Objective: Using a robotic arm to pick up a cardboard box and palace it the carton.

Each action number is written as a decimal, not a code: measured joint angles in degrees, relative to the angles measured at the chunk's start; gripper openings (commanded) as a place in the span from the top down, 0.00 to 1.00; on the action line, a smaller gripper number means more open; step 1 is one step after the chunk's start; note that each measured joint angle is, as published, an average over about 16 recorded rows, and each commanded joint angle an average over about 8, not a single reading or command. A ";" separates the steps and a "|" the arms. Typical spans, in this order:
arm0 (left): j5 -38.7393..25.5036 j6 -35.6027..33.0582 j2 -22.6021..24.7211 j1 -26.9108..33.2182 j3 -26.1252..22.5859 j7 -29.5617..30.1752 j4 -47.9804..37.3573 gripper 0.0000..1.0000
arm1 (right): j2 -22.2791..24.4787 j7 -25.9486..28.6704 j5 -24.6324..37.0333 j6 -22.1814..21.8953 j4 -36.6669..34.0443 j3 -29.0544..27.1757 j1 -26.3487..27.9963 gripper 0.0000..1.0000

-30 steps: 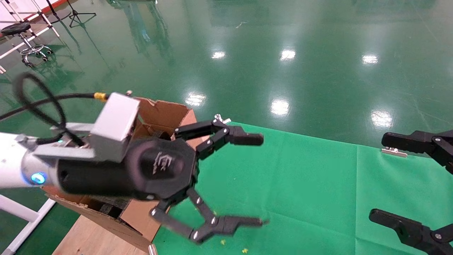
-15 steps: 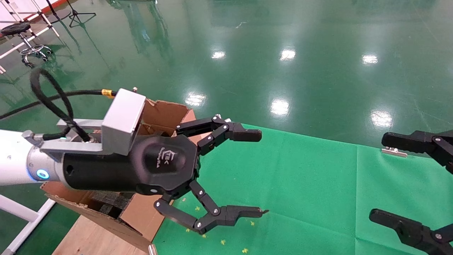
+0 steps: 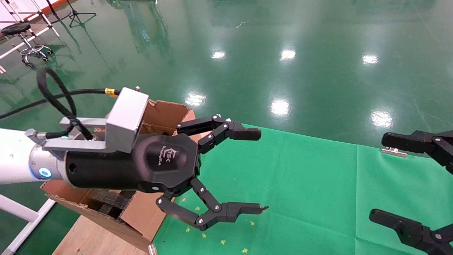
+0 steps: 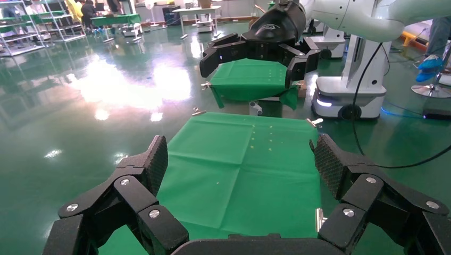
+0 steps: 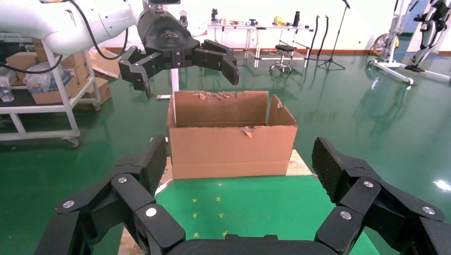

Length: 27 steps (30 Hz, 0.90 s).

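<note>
Left gripper (image 3: pixel 260 171) raised above the near left part of the green cloth (image 3: pixel 300 184), fingers spread wide, nothing between them. Upper fingertip (image 3: pixel 249 134) over the cloth's far edge, lower fingertip (image 3: pixel 247 208) over the cloth nearer the robot. White arm (image 3: pixel 14 159) reaching in from the left, silver block (image 3: pixel 125 118) and looped black cable (image 3: pixel 53 99) at the wrist.

Carton (image 3: pixel 155 117) just behind and below that wrist, at the cloth's left end, resting on a wooden board (image 3: pixel 95 237). Top open, flap edges torn and ragged, dark foam (image 3: pixel 109 200) visible inside. From the right wrist view: carton (image 5: pixel 231 135) upright beyond the cloth's end, left gripper (image 5: pixel 183 66) hanging above its open top and slightly off to one side, apart from it.

Small taped box: not seen in any view; whether inside the carton, cannot tell.

Right gripper (image 3: pixel 384 177) at the right edge over the cloth, fingers wide apart, empty. From the left wrist view: right gripper (image 4: pixel 255 58) held high beyond the cloth's far end.

A few small yellow specks (image 3: pixel 223 242) on the cloth under the left gripper. Metal clip (image 3: pixel 393 152) on the cloth's far edge near the right gripper. Glossy green floor (image 3: pixel 283 63) all around; stool (image 3: pixel 21 39) far off at the left.
</note>
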<state>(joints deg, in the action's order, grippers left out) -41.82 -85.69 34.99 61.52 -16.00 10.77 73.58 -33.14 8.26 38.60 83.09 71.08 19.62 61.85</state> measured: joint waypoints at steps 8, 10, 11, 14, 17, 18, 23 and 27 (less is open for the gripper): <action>-0.10 0.04 0.03 0.12 -0.11 0.03 -0.13 0.00 | 0.00 0.00 0.00 0.00 0.00 0.00 0.00 0.00; -0.12 0.05 0.03 0.14 -0.13 0.04 -0.15 0.00 | 0.00 0.00 0.00 0.00 0.00 0.00 0.00 0.00; -0.12 0.06 0.04 0.15 -0.13 0.04 -0.16 0.00 | 0.00 0.00 0.00 0.00 0.00 0.00 0.00 0.00; -0.14 0.07 0.04 0.17 -0.15 0.05 -0.18 0.00 | 0.00 0.00 0.00 0.00 0.00 0.00 0.00 0.00; -0.15 0.08 0.05 0.18 -0.16 0.06 -0.20 0.00 | 0.00 0.00 0.00 0.00 0.00 0.00 0.00 0.00; -0.15 0.08 0.05 0.19 -0.17 0.06 -0.20 0.00 | 0.00 0.00 0.00 0.00 0.00 0.00 0.00 0.00; -0.17 0.10 0.05 0.20 -0.19 0.07 -0.22 0.00 | 0.00 0.00 0.00 0.00 0.00 0.00 0.00 0.00; -0.18 0.10 0.05 0.22 -0.20 0.08 -0.24 0.00 | 0.00 0.00 0.00 0.00 0.00 0.00 0.00 0.00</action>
<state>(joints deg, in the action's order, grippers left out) -42.01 -85.59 35.04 61.73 -16.20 10.85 73.34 -33.14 8.26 38.61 83.09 71.08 19.62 61.85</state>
